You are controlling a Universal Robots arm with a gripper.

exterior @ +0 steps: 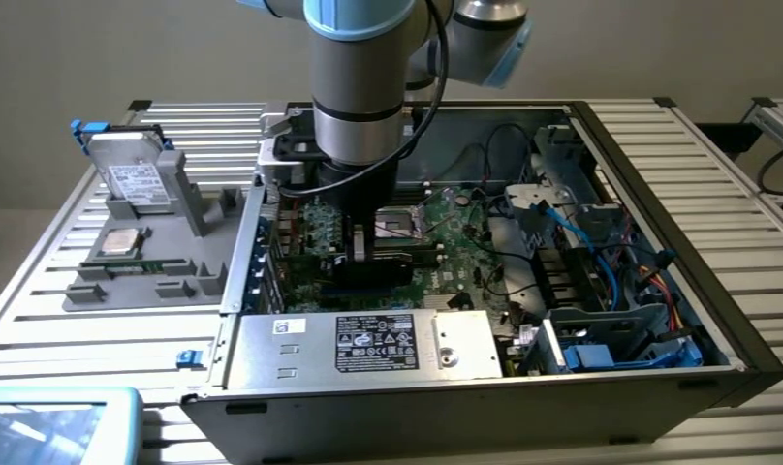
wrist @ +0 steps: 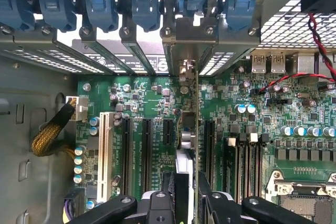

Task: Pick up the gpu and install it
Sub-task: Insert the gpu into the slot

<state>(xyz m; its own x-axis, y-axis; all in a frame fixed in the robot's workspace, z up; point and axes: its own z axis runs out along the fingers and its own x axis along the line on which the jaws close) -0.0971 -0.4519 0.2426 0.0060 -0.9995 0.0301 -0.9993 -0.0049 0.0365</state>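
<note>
While the desk [exterior: 55, 300] carries an open computer case [exterior: 702, 291] in the exterior view, the arm [exterior: 360, 87] reaches straight down into it over the green motherboard [exterior: 463, 242]. On a grey tray [exterior: 133, 291] at the exterior view's left stands a hard drive [exterior: 136, 174]. From the wrist view, the gpu [wrist: 188, 145] stands on edge among the black slots [wrist: 147, 150], its metal bracket against the case's rear wall [wrist: 131, 56]. The jaws [wrist: 186, 195] are narrowed onto the gpu, gripping its edge.
</note>
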